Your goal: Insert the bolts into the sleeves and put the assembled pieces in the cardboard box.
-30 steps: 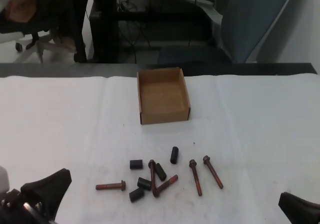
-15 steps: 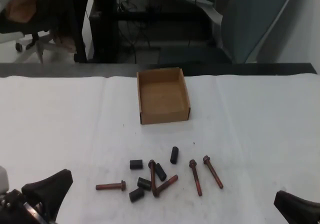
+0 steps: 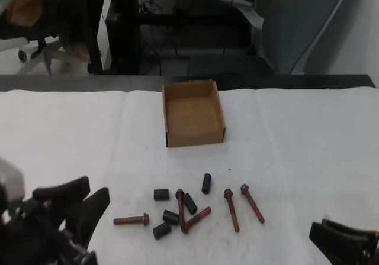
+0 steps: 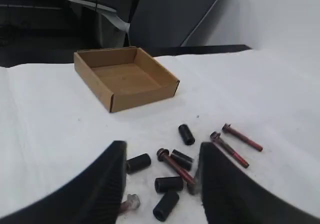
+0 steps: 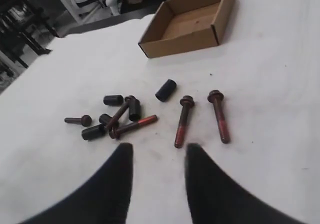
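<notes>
The left claw and right claw both gape wide, holding nothing. Bolts and sleeves lie scattered on the surface just ahead of both claws. The cardboard box sits farther ahead, beyond them.

The cardboard box is a plain tan-brown, and the cloth is plain white. The bolts are a rusty reddish-brown, brighter red toward their tips, while the sleeves are black. The left gripper and the right gripper are black as well.
</notes>
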`<state>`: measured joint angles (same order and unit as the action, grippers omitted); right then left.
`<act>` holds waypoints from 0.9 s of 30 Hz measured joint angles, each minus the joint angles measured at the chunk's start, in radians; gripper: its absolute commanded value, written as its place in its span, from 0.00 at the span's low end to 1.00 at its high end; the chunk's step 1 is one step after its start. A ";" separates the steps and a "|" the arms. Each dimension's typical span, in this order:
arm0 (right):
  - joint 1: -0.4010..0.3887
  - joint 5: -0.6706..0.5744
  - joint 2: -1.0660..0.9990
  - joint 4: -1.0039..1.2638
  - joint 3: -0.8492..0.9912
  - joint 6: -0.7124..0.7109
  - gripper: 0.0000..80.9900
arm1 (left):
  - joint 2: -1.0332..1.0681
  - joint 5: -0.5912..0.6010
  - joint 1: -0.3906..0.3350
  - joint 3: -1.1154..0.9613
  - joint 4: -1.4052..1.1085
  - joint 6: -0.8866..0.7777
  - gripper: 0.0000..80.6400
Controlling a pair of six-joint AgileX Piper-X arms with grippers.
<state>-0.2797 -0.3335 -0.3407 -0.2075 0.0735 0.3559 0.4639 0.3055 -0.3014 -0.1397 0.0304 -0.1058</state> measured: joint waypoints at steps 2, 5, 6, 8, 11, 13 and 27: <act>-0.011 0.021 -0.097 -0.045 0.072 -0.042 0.32 | 0.101 -0.016 -0.019 -0.077 0.054 0.075 0.57; -0.018 0.037 -0.288 -0.119 0.212 -0.140 0.32 | 0.280 -0.020 -0.032 -0.197 0.113 0.190 0.57; -0.018 0.041 -0.367 -0.150 0.269 -0.179 0.32 | 0.353 -0.020 -0.033 -0.243 0.123 0.223 0.57; -0.018 0.053 -0.536 -0.203 0.392 -0.258 0.32 | 0.511 -0.022 -0.032 -0.339 0.150 0.317 0.57; -0.018 0.078 -0.800 -0.306 0.579 -0.366 0.32 | 0.720 -0.029 -0.032 -0.477 0.200 0.460 0.57; -0.018 0.098 -0.939 -0.385 0.687 -0.429 0.32 | 0.840 -0.038 -0.032 -0.568 0.265 0.545 0.57; -0.105 0.142 -1.418 -0.575 0.996 -0.599 0.32 | 1.285 -0.195 -0.134 -0.909 0.568 1.038 0.57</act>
<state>-0.3849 -0.1920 -1.7591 -0.7828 1.0700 -0.2435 1.7484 0.1101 -0.4353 -1.0488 0.5979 0.9319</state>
